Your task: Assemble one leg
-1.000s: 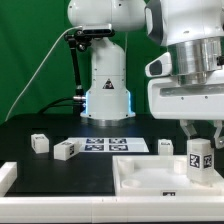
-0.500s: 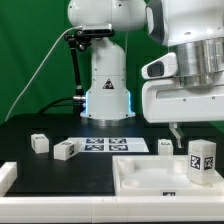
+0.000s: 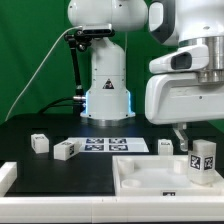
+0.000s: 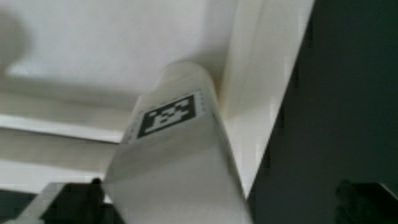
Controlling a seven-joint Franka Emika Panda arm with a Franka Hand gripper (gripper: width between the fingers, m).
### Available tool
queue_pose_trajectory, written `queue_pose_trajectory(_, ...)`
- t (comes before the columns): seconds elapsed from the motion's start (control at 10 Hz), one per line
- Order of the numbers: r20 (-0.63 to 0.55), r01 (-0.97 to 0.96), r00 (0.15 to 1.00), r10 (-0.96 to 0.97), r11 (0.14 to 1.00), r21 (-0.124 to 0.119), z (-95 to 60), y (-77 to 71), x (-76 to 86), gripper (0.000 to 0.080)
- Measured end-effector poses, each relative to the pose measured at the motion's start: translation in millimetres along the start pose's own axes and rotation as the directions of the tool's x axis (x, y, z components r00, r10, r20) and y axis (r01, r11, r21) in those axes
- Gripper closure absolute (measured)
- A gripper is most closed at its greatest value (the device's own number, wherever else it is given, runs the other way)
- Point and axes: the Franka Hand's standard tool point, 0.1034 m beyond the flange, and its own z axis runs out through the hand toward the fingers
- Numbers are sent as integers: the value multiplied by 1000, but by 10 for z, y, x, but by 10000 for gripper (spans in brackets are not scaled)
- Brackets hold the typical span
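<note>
Finds the leg standing upright at the near right corner of the white panel, on the exterior view's right, with tagged faces showing. Finds the gripper just above it, spread wider than the leg and holding nothing. In the wrist view, shows the dark fingertips either side of the leg, with a plain gap at one of them. Counts three loose blocks on the black bench: two to the exterior view's left of the marker board, one just right of it, near the panel's far rim.
</note>
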Motion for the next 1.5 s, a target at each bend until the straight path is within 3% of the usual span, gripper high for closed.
queue_pose_trajectory(0.2,-3,174,985,-174,985,-3,15,14,-12,150)
queue_pose_trajectory(0.4,-4,213,977,-213,977,-1,15,13,-12,150)
queue_pose_trajectory(0.5,-4,213,977,-213,977,-1,15,14,-12,244)
queue_pose_trajectory(0.6,-4,213,977,-213,977,-1,15,15,-12,437)
queue_pose_trajectory(0.7,-4,213,977,-213,977,-1,15,21,-11,437)
queue_pose_trajectory(0.8,-3,212,977,-212,977,-2,15,30,-12,505)
queue_pose_trajectory(1.1,-3,181,984,-181,984,-1,17,37,-15,505)
queue_pose_trajectory(1.3,-3,-55,998,55,998,23,20,72,-24,505)
queue_pose_trajectory(1.5,-5,-358,934,358,933,38,22,115,-26,505)
